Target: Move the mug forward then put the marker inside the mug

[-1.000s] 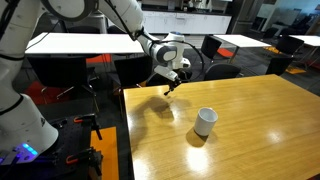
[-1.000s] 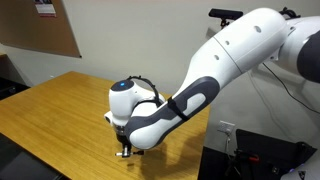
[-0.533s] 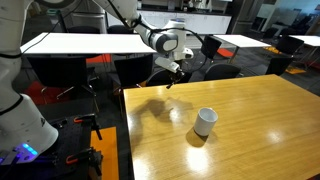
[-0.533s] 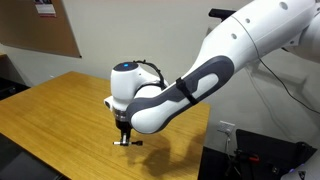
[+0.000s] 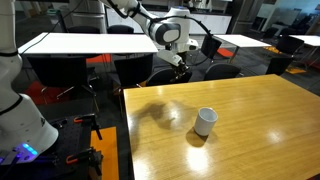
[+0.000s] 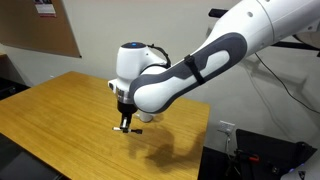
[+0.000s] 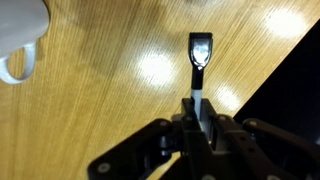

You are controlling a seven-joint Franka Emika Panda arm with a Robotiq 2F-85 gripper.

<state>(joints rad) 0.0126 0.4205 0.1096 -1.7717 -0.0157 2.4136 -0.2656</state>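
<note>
**Marker clamped in the pincer, mug apart on the wood**

Wood-grain table (image 5: 255, 135) fills the scene in both exterior views (image 6: 55, 105), its varnish throwing back bright spots of light in the wrist view (image 7: 110, 100). The white Franka arm (image 6: 205, 65) reaches over it, and the gripper (image 5: 177, 70) hangs in the air above the tabletop near one edge, clear of the surface.

The mug (image 5: 205, 121) stands upright on the table, well apart from the gripper. It is a small, plain white cylinder with a darker inside; what lies in it cannot be told. In the wrist view it shows only as a white shape in the upper left corner (image 7: 20, 30), with a thin handle loop below it.

The gripper (image 7: 200, 112) is clenched on the marker (image 7: 200, 55), its fingers pressed against the shaft from both sides. The marker is a thin stick with a pale shaft and a dark, glossy end that points away from the fingers, over the wood and close to the table's edge.
</note>
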